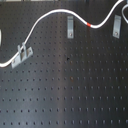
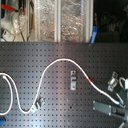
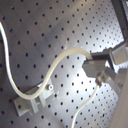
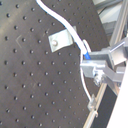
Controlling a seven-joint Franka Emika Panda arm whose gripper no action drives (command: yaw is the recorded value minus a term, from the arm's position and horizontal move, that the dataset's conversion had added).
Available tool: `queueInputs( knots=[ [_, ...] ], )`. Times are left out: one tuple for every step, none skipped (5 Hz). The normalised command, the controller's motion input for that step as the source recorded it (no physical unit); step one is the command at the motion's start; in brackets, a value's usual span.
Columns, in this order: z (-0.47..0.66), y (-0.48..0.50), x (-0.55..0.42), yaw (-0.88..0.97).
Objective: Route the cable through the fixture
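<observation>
The white cable [image 1: 45, 17] snakes across the black pegboard in both exterior views. It crosses the left metal fixture [image 1: 22, 54], arcs over the top of the middle fixture [image 1: 70, 26], and carries its red band [image 1: 89, 24] between the middle and right fixtures [image 1: 117, 26]. In the second exterior view the cable [image 2: 60, 61] and its red band [image 2: 89, 80] run toward my gripper [image 2: 119, 97] at the second exterior view's right. In both wrist views my gripper [image 4: 89, 62] [image 3: 95, 65] is shut on the cable [image 4: 60, 20] [image 3: 60, 62], close to a fixture [image 4: 60, 39] [image 3: 34, 100].
The pegboard [image 1: 70, 90] is black with rows of holes. Behind its far edge in the second exterior view stand clear plastic-wrapped shelves [image 2: 60, 20] and clutter [image 2: 12, 17]. A loose loop of cable [image 2: 10, 90] lies at the second exterior view's left.
</observation>
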Motion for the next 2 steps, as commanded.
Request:
queueInputs(
  knots=[
    [0.0,-0.034,0.0,0.0],
    [0.07,-0.02,-0.001,0.0]
  ],
)
